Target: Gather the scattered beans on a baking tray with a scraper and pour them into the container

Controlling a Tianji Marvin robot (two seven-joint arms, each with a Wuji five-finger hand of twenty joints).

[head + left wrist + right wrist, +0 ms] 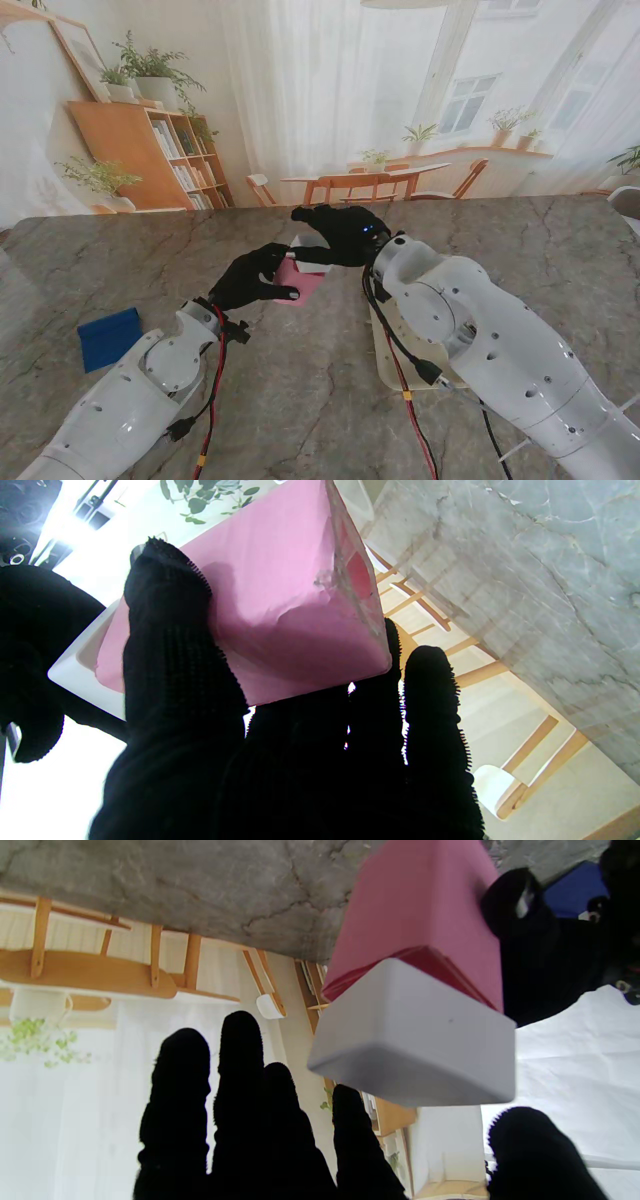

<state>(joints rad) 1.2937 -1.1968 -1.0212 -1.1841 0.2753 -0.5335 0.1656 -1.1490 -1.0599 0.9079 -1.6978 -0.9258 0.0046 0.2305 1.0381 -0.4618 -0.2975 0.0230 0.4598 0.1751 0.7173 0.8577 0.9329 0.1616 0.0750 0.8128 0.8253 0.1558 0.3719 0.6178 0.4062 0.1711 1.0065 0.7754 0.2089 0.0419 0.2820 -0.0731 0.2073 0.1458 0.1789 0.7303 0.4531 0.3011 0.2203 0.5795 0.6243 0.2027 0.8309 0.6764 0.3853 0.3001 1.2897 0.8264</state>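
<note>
Stand view, left hand: the left hand (252, 281) is off the bench (120, 250), its fingers clamped round a pink container (303, 283).
Stand view, right hand: the right hand (338, 236) reaches over the pink container and a small white box (305, 243) sits at its fingers; whether it grips the box or only touches it I cannot tell from here.
Stand view, tray: a cream baking tray (392, 368) lies on the bench under the right forearm, mostly hidden. Beans are too small to make out.
Stand view, scraper: a blue flat piece (109, 337), likely the scraper, lies on the bench well apart to the left.
Left wrist view: fingers (170, 645) wrapped on the pink container (280, 590), tilted, its open mouth turned away toward the white box (80, 667).
Right wrist view: the white box (415, 1040) meets the mouth of the pink container (420, 905); four fingers (240, 1065) stand spread and free beside it, the thumb near its edge.
Risk: both vessels hang in the air above the bench, not over the tray. If the tilt runs too steep or the mouths slip apart, beans would spill onto the bench.
Risk, grip: the right hand's hold looks loose, so the white box could drop.
</note>
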